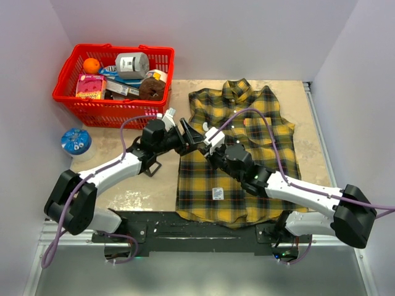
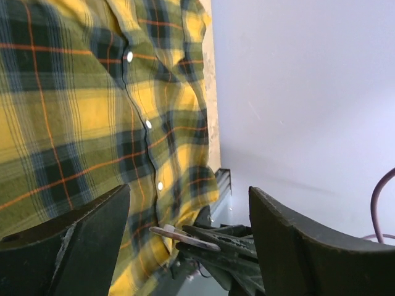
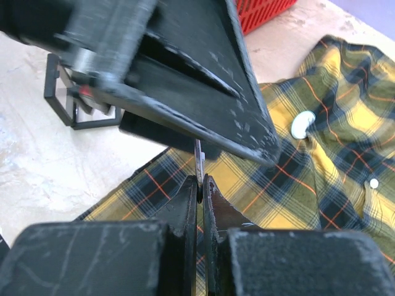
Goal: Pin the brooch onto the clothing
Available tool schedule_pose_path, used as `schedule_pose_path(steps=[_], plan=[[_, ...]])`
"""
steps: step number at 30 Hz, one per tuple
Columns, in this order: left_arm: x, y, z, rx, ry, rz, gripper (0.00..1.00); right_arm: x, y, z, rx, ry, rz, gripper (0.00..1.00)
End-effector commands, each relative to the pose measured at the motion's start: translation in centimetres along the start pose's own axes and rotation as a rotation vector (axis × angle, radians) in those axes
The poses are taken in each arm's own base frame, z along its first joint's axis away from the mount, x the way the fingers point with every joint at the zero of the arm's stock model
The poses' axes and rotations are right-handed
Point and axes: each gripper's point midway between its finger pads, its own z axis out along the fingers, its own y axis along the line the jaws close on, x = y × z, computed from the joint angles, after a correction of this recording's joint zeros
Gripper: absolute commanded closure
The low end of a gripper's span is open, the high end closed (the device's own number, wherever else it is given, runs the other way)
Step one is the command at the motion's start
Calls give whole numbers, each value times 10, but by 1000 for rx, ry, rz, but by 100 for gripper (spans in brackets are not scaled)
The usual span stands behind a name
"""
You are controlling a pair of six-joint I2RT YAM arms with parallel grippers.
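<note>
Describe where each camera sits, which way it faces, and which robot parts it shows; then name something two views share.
Top external: above and behind, looking down on the shirt and red basket; left arm and right arm show.
Left wrist: looks across the shirt toward a pale wall; the open left end effector frames it.
Right wrist: looks down at the shirt; the right end effector, shut on a thin metal piece, fills the foreground.
Shared: each wrist view shows the other end effector.
</note>
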Motion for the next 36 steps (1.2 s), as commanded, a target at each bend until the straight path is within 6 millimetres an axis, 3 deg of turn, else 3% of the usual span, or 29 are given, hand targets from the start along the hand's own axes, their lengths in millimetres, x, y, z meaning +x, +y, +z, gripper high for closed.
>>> schedule_pose_path(steps=[1, 13, 21, 33, 36], plan=[[14, -5, -1, 29, 81, -134, 19, -28, -7, -6, 69, -67, -64, 100], [19, -1, -18, -30, 69, -203, 22, -18, -5, -5, 164, -43, -154, 100], [26, 8, -17, -29, 113, -251, 34, -6, -5, 1, 196, -8, -200, 100], [28, 27, -15, -64, 136, -298, 37, 4, 14, 7, 185, -3, -283, 100], [28, 28, -14, -63, 137, -307, 43, 3, 16, 5, 186, -8, -289, 100]])
